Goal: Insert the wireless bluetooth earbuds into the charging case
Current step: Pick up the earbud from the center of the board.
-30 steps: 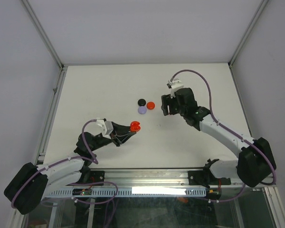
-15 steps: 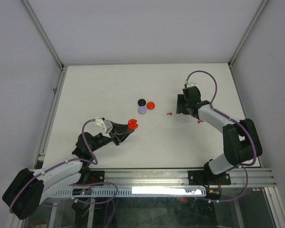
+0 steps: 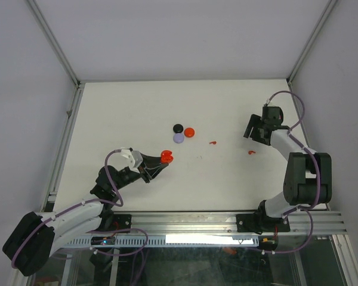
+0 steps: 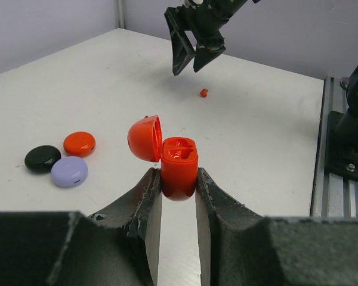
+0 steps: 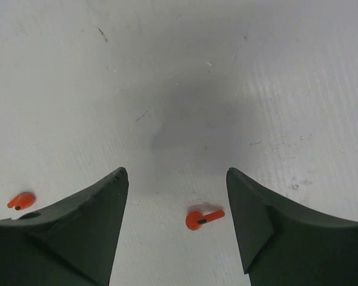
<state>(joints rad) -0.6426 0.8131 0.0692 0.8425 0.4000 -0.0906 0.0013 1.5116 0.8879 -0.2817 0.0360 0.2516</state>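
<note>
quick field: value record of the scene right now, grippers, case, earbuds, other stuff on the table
left gripper: shut on the open red charging case, held upright, lid hinged back
case contents: sockets look empty
right gripper: open, holding nothing, above the table
red earbuds: two loose on the table, one right of the closed cases, one near the right gripper
closed cases: black, red and lavender, clustered mid-table
task status: no earbud inserted yet

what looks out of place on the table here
Two red earbuds lie loose and apart on the table, outside the open red charging case clamped in the left gripper. The right gripper is open and empty.
</note>
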